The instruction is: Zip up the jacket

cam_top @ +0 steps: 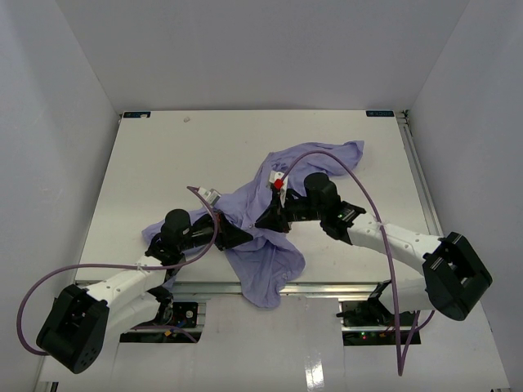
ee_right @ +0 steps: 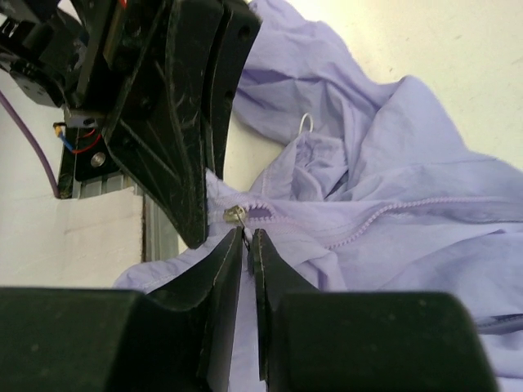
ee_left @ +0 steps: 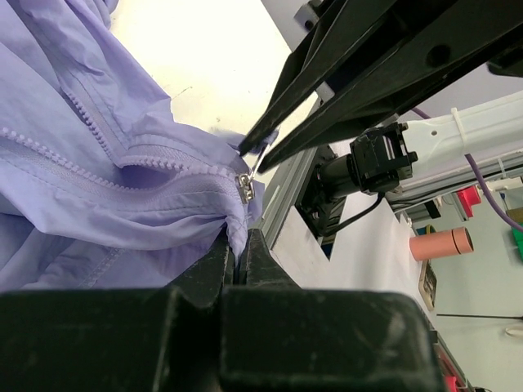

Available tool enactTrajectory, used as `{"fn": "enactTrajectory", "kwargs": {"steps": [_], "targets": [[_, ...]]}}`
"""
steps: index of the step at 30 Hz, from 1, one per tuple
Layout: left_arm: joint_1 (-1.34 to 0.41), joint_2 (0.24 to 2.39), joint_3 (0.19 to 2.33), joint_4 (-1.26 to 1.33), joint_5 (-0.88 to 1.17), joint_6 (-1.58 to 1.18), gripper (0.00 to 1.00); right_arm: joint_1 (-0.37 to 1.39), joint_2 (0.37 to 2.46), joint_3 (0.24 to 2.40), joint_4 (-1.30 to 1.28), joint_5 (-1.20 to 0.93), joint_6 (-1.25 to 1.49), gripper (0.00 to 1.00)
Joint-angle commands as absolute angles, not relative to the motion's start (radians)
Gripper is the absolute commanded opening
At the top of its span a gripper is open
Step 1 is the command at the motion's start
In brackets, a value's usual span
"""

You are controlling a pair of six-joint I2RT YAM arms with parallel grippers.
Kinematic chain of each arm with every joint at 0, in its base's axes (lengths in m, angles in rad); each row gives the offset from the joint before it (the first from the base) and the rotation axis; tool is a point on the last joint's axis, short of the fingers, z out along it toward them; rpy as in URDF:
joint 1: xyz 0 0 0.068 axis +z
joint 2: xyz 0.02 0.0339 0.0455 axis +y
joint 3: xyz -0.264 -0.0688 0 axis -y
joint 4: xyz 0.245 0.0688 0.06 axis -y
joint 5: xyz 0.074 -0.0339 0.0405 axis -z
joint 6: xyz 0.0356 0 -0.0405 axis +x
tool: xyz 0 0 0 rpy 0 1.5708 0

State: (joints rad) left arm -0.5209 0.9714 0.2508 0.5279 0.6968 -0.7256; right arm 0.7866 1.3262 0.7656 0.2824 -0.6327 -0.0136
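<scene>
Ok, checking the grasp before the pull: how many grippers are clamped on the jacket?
2. The left gripper pinches the jacket fabric right next to the zipper slider; the right gripper pinches the slider's pull tab.

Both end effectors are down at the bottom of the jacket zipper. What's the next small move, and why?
Probably draw the right end effector along the teeth, away from the left end effector. It appears shut on the pull tab, the left one clamps the jacket hem just below the slider, and the teeth beyond lie apart.
</scene>
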Motion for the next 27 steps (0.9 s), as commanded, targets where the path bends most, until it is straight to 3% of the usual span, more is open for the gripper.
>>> {"fn": "enactTrajectory", "kwargs": {"steps": [1,4,16,27], "targets": [[-0.522,0.957,0.271,0.508,0.704,-0.713,0.00,0.773,1.328,0.849,0.240,-0.596,-0.069,0.16],[-0.522,0.958,0.269,0.510,0.705,-0.713,0.00,0.772,1.327,0.856,0.236,-0.601,-0.080,0.08],[-0.522,0.960,0.257,0.542,0.714,-0.729,0.00,0.772,1.335,0.787,0.328,-0.675,-0.086,0.08],[-0.522,0.912,0.240,0.550,0.733,-0.738,0.00,0.752,1.369,0.755,0.456,-0.467,-0.109,0.08]]}}
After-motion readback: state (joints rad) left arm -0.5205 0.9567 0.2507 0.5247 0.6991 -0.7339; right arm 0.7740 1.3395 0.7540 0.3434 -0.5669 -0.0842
